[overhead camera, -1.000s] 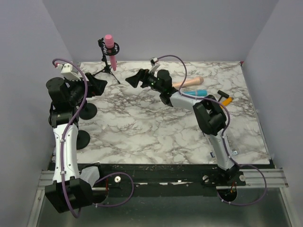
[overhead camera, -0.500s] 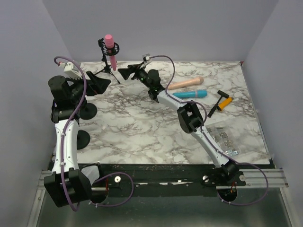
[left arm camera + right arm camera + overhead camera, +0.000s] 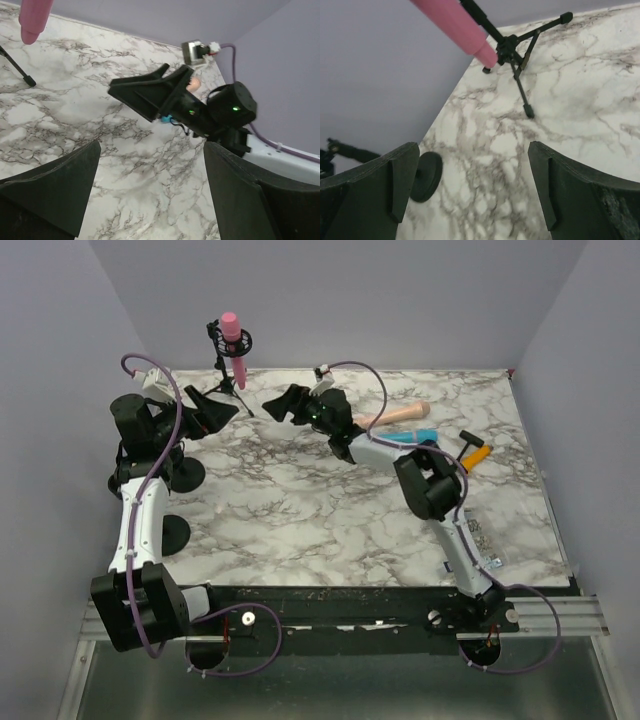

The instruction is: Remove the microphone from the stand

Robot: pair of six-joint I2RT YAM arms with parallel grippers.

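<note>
Pink and upright, the microphone (image 3: 232, 340) sits in the ring clip of its black tripod stand (image 3: 228, 385) at the far left corner of the marble tabletop (image 3: 300, 510), seen from above. The left tool (image 3: 218, 406) and the right tool (image 3: 278, 403) flank the tripod legs. Both are near the stand, neither touches it, and both are spread wide with nothing in them. A peach-coloured handle (image 3: 400, 415) lies well apart to the right.

From the left wrist, that tool's fingers (image 3: 55, 195) fill the bottom corners with only bare marble between them. The microphone's lower tip shows at the top left, with one stand leg below it. The right tool's parted jaws point in from across.

From the right wrist, the microphone slants across the top, its lower end just beside the tripod hub. A black disc (image 3: 426, 175) rests on the tabletop at the left, and the gap between this tool's jaws is empty.

This looks like the approach: nothing is gripped yet. The next move probably calls for one tool to rise to the microphone body and close on it. The other may need to steady the light stand. Then the microphone lifts along the clip's axis so the tripod does not tip.
</note>
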